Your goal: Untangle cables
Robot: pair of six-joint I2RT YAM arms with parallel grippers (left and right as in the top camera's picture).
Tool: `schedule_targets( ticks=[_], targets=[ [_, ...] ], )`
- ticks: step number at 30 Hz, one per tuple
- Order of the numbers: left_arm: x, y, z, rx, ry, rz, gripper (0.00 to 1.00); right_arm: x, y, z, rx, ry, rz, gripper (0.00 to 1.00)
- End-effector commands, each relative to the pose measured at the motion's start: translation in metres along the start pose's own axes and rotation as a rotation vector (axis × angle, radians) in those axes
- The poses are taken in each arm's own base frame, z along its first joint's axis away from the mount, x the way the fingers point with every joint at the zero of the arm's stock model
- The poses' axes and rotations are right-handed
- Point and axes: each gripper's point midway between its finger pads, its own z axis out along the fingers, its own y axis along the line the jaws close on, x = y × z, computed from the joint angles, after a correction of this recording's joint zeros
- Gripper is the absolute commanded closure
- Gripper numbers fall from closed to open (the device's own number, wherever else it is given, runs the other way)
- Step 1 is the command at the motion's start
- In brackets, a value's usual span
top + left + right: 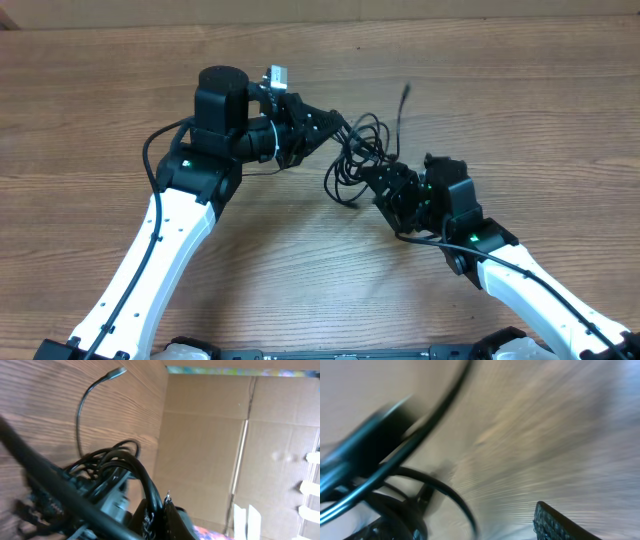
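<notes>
The cables (362, 150) hang as a tangle of thin black loops above the wooden table between my two arms. One free end (405, 92) rises toward the back, and its small plug (118, 371) shows in the left wrist view. My left gripper (338, 128) reaches in from the left and is shut on a few black strands (142, 477) that run up between its fingers (172, 515). My right gripper (383, 183) sits at the tangle's lower right. In the blurred right wrist view it stands open, with a cable loop (455, 495) lying between its fingers (555, 522).
A cardboard wall (210, 435) stands beyond the table's far edge. A thicker black wire (150, 150) loops beside the left arm. Bare wooden table (520, 90) spreads to the right and back.
</notes>
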Motion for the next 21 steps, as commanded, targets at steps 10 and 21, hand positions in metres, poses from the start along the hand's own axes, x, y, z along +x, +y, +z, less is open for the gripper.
schedule_targets(
  ticks=[10,21],
  targets=[
    [-0.034,-0.049,-0.043,0.197,-0.045,-0.012,0.96,-0.015,-0.066,-0.004,0.291,-0.093,-0.112,0.28],
    [-0.079,-0.034,-0.089,0.209,-0.152,-0.123,0.96,-0.015,-0.109,-0.022,0.488,-0.116,-0.100,0.37]
  ],
)
